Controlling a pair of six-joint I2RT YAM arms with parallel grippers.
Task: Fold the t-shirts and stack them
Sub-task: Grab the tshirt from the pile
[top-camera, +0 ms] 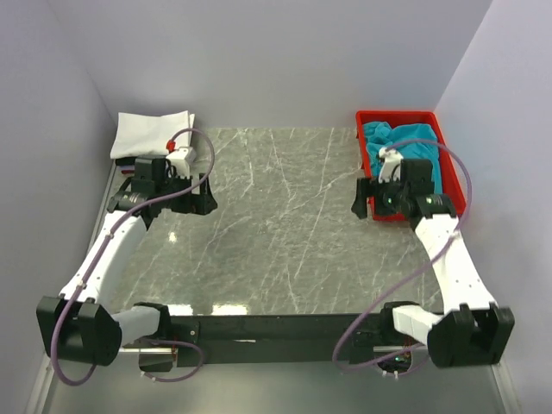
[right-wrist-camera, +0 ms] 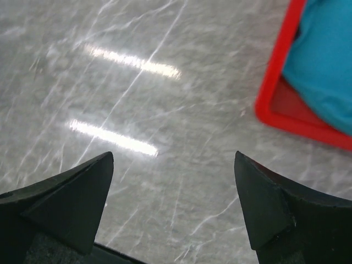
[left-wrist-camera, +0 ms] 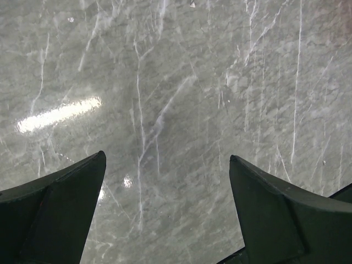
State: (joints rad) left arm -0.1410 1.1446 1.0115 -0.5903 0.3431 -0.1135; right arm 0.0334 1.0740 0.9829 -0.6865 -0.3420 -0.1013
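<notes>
A folded white t-shirt (top-camera: 153,134) lies at the table's far left corner on top of dark and red cloth (top-camera: 128,160). A crumpled teal-blue t-shirt (top-camera: 405,135) lies in the red tray (top-camera: 397,115) at the far right; it also shows in the right wrist view (right-wrist-camera: 324,60). My left gripper (top-camera: 200,197) is open and empty over bare marble (left-wrist-camera: 168,159), just in front of the white shirt. My right gripper (top-camera: 369,205) is open and empty over bare marble (right-wrist-camera: 173,157), beside the tray's near left corner (right-wrist-camera: 275,93).
The grey marble tabletop (top-camera: 285,224) lies between the two arms. White walls close in the left, back and right sides. The arm bases and a black bar (top-camera: 276,328) sit at the near edge.
</notes>
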